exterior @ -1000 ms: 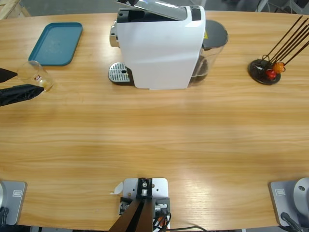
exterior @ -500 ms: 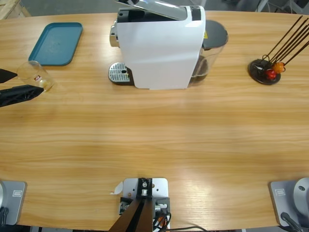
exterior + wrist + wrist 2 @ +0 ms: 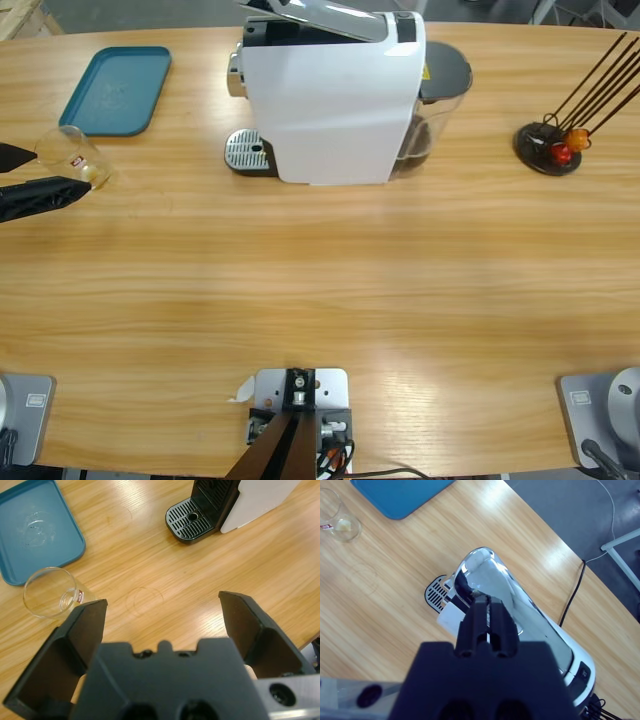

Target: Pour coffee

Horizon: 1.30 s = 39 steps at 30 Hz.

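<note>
One tumbler (image 3: 50,592) to take — our left gripper (image 3: 165,612), jaws wide and empty, should centre on it and close gently, while the right gripper (image 3: 489,611) stays pinched shut.

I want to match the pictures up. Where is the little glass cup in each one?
High view: glass cup at far left, below the blue tray.
Left wrist view: at left, below the tray.
Right wrist view: top-left corner.
Shared landmark: the blue tray.
</note>
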Available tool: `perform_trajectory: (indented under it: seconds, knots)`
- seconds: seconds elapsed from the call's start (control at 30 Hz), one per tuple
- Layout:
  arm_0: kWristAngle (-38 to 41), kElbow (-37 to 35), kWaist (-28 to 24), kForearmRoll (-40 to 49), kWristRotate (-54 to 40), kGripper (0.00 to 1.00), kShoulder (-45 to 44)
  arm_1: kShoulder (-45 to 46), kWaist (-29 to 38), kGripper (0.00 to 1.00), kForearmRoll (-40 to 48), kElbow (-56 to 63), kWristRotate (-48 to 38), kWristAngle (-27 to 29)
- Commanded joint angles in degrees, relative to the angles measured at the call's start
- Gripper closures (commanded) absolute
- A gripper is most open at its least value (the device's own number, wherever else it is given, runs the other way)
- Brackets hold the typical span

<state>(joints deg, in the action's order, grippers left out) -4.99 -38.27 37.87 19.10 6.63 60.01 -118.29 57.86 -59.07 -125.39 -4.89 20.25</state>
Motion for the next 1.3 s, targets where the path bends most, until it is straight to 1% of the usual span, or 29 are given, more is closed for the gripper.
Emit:
perform_trajectory:
  seconds: [0.03,0.73,1.3]
  knots:
    - [0.42,2.06,0.45,-0.64,0.58,0.036,-1.30,-7.48,-1.57,1.000,-0.96,1.58,1.24,-0.44]
    - [0.60,2.06,0.45,-0.64,0.58,0.036,-1.31,-8.01,-1.75,1.000,-1.31,1.11,0.62,-0.48]
    - [0.60,2.08,0.45,-0.64,0.58,0.036,-1.56,-10.12,0.24,1.000,-1.40,1.46,-1.70,-0.79]
